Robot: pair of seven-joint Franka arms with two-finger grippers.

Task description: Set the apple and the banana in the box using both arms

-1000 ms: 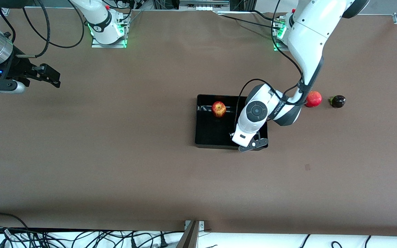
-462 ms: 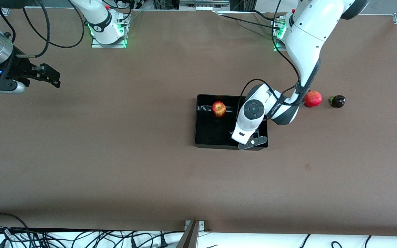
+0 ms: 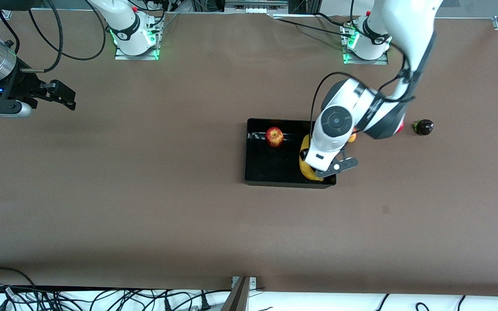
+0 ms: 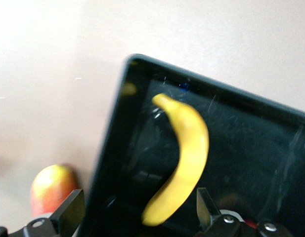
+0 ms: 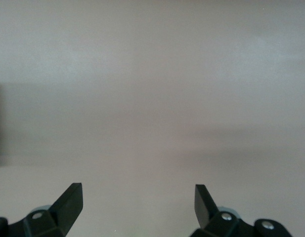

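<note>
The black box (image 3: 270, 168) lies mid-table. The apple (image 3: 274, 136) sits in it, near the wall farthest from the front camera. The yellow banana (image 3: 305, 165) lies in the box at the left arm's end and is partly hidden by the left hand. In the left wrist view the banana (image 4: 188, 148) lies free on the floor of the box (image 4: 112, 148). My left gripper (image 3: 323, 169) hangs open over the banana and also shows in its wrist view (image 4: 137, 215). My right gripper (image 3: 61, 96) waits open and empty at the right arm's end and shows in its wrist view (image 5: 137, 202).
A red-yellow mango (image 3: 352, 138) lies on the table beside the box's wall at the left arm's end; the left wrist view shows it too (image 4: 52, 187). A dark round fruit (image 3: 423, 127) lies farther toward that end. A red fruit (image 3: 400, 128) is mostly hidden by the left arm.
My left gripper has let go of the banana and risen out of the box, shifting toward the left arm's end. The banana now lies free in the box. The right arm has not moved.
</note>
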